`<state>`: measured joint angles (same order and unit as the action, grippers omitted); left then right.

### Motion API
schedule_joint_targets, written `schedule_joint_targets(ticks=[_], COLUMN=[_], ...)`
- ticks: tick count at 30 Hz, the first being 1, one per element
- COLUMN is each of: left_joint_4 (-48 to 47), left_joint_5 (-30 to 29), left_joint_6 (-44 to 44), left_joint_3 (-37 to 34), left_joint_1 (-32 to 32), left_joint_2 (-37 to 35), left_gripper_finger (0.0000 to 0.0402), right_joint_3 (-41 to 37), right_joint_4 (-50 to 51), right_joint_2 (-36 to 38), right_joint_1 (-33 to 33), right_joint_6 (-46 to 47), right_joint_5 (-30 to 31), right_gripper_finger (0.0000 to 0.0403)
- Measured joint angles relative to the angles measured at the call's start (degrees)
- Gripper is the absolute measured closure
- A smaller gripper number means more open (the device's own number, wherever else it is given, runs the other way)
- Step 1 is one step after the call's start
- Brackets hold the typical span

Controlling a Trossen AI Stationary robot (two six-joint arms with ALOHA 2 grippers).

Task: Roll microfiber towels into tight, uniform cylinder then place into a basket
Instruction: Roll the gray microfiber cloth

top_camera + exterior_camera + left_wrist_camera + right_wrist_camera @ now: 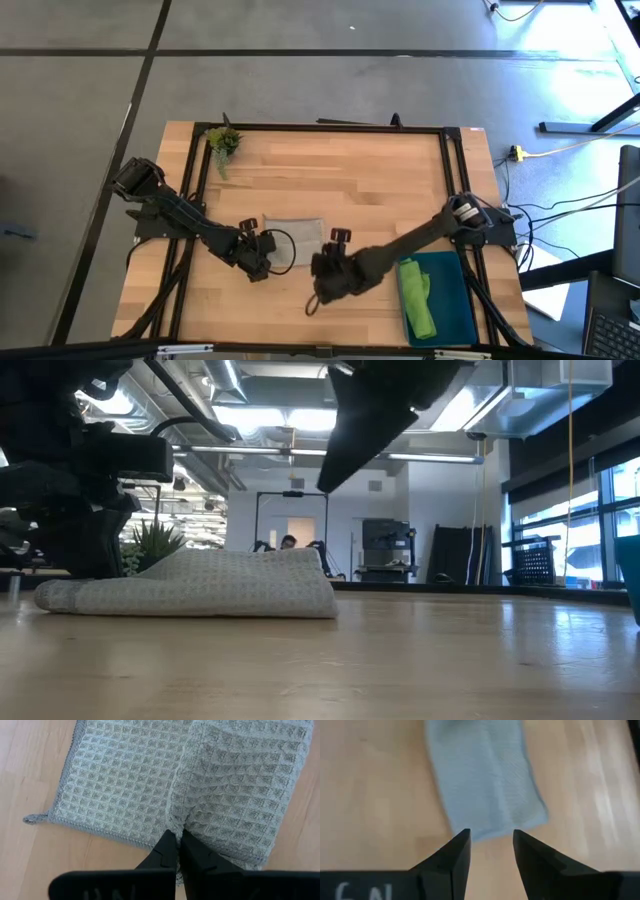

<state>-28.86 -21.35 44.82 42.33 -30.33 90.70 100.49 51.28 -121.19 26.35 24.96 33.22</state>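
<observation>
I'm looking down on the table [330,185] and the grey towel [295,243] is lying flat near the middle, partly folded, with one layer doubled over the other. My left gripper [262,255] is sitting at the towel's left edge; in the left wrist view its fingers [167,851] are pressed together, tips right at the towel [200,785] where the folded layer's edge runs, but I can't tell whether any cloth is pinched between them. My right gripper [333,268] is hovering just off the towel's right near corner, and in its wrist view I'm seeing the fingers [457,852] standing apart with bare wood between them and the towel's [485,775] end just beyond the tips, so it's holding nothing. From the low view the towel [200,588] is lying as a low, soft mound on the wood, not rolled, with the right arm [375,405] hanging dark above it. Over at the near right corner the basket [455,300] is sitting on the table, and the green towel [415,298] is lying inside it along its left side, bunched lengthwise. A small plant sprig [223,143] is resting at the far left corner, well apart from both grippers.
</observation>
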Motion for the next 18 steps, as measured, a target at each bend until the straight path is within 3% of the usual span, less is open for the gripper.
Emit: schedule_joint_targets(ticks=[6,11,15,18], left_joint_4=[0.0,0.0,0.0,0.0], left_joint_5=[0.0,0.0,0.0,0.0], left_joint_6=[0.0,0.0,0.0,0.0], left_joint_3=[0.0,0.0,0.0,0.0], left_joint_1=[0.0,0.0,0.0,0.0], left_joint_2=[0.0,0.0,0.0,0.0], left_gripper_finger=[0.0401,0.0401,0.0401,0.0401], right_joint_3=[-5.3,-12.9,-19.3,-23.3], right_joint_4=[-17.2,-33.2,-43.6,-49.7], right_joint_2=[0.0,0.0,0.0,0.0], right_joint_1=[0.8,-2.5,-6.1,-8.7], right_joint_6=[-9.9,-20.3,-23.8,-23.8], right_joint_5=[-2.3,-8.6,-10.1,-14.5], right_gripper_finger=[0.0252,0.0252,0.0252,0.0252])
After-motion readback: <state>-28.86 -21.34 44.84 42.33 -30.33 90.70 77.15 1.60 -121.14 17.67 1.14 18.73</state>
